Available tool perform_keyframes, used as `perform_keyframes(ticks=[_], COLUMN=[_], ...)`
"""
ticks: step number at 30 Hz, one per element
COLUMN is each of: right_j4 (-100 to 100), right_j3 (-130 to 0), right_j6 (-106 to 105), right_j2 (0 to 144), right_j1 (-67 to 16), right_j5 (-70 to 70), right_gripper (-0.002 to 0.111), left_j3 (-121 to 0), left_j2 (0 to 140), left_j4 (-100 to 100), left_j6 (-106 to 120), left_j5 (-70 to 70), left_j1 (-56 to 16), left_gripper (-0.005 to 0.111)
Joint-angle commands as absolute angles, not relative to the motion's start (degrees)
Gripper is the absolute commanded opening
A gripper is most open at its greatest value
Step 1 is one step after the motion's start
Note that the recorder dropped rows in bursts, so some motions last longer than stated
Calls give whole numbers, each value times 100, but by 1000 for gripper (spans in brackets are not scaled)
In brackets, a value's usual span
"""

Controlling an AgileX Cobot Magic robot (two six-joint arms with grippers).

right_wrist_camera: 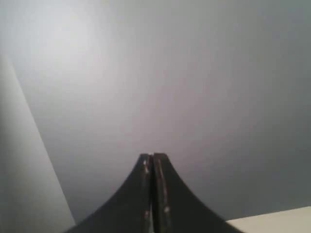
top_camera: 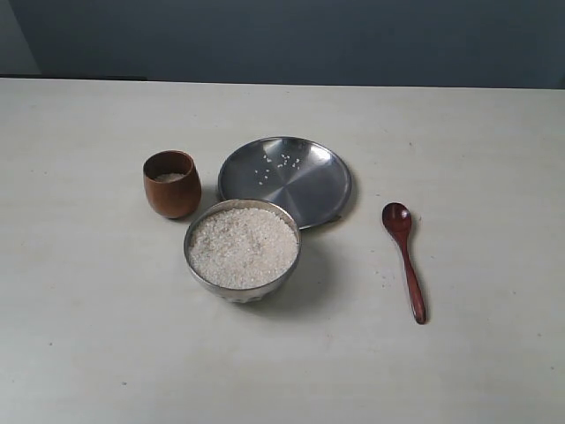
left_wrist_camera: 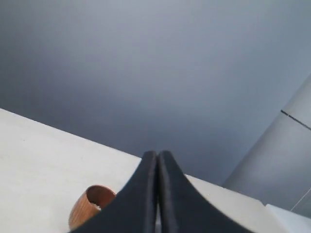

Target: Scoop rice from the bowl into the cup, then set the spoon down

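The left gripper point(left_wrist_camera: 157, 160) and right gripper point(right_wrist_camera: 152, 158) point toward the grey wall point(left_wrist_camera: 146, 73), jaws pressed together and empty. The spoon point(top_camera: 406, 261) lies right of the bowl point(top_camera: 231, 291) heaped with rice point(top_camera: 243, 247). The cup point(top_camera: 172, 190) stands just far-left of the bowl.

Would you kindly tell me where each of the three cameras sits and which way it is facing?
Exterior view: raised before the table, looking down at the bowl of rice, cup, plate and spoon; no arm shows.
Left wrist view: on the left arm, over the table, facing the dark wall; left gripper, jaws shut.
Right wrist view: on the right arm, facing the wall; right gripper, jaws shut.
Shared: the exterior and left wrist views both show the cup.
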State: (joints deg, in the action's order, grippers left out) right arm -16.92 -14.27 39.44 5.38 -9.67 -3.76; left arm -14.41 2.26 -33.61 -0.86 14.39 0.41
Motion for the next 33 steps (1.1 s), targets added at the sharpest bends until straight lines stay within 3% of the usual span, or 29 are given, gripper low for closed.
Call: perform_keyframes(ticks=[1, 14, 33], right_j4=[-1891, -451, 79], right_j3=[-2095, -3413, -3463], right_j6=[3845, 1204, 622], right_j2=[1208, 3931, 7600], right_j1=[-1327, -2645, -2806], right_j5=[403, 2555, 1824], right_gripper=[0, 0, 0], left_j3=[-2025, -2946, -2946], left_j2=[1018, 3557, 3796], left_j4=[-2605, -331, -136], left_j6=[-84, -84, -84], left_j5=[2224, 4217, 4284], left_j1=[48, 48, 48], left_gripper=[0, 0, 0])
